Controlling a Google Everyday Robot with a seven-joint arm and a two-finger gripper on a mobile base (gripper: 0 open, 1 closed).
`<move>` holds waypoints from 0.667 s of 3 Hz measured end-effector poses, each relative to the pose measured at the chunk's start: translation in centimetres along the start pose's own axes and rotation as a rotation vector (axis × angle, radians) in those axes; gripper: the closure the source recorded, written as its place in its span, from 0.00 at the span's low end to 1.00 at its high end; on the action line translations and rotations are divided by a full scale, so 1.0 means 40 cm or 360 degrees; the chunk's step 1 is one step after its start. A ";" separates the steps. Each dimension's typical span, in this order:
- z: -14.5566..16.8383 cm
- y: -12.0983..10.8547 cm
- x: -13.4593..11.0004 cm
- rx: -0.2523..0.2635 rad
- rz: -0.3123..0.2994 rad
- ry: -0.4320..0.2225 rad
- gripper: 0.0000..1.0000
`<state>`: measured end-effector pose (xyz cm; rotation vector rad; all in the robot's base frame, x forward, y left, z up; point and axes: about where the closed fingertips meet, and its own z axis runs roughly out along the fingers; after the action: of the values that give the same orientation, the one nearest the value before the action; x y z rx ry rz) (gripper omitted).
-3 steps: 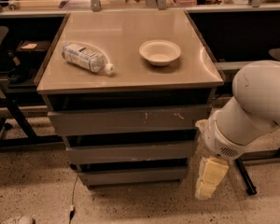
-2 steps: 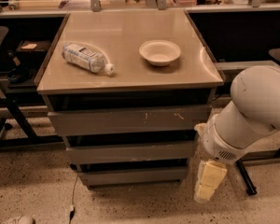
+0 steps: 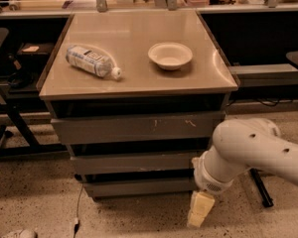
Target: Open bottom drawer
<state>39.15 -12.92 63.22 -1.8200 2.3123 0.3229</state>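
Note:
The cabinet has three grey drawers. The bottom drawer (image 3: 139, 186) is the lowest and smallest front, plain and shut, just above the speckled floor. Above it are the mid-sized front (image 3: 134, 161) and the tallest front (image 3: 139, 128) with pale scratches. My gripper (image 3: 198, 209) hangs from the white arm (image 3: 253, 152) at the lower right, near the floor, in front of the bottom drawer's right end and apart from it.
A plastic bottle (image 3: 92, 61) lies on its side on the cabinet top, and a white bowl (image 3: 170, 55) stands to its right. A chair's legs (image 3: 5, 128) are at the left. A dark leg (image 3: 260, 187) stands behind my arm. A cable (image 3: 78, 207) lies on the floor.
My arm and gripper have shifted left and well lower, closer to the cabinet's lower right corner. The drawers have not moved.

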 end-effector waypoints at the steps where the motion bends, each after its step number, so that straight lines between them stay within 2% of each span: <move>1: 0.176 -0.018 0.017 -0.0031 0.0059 -0.0004 0.00; 2: 0.175 -0.018 0.017 -0.0032 0.0058 -0.0003 0.00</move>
<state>39.74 -11.76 56.26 -1.7875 2.3518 0.3539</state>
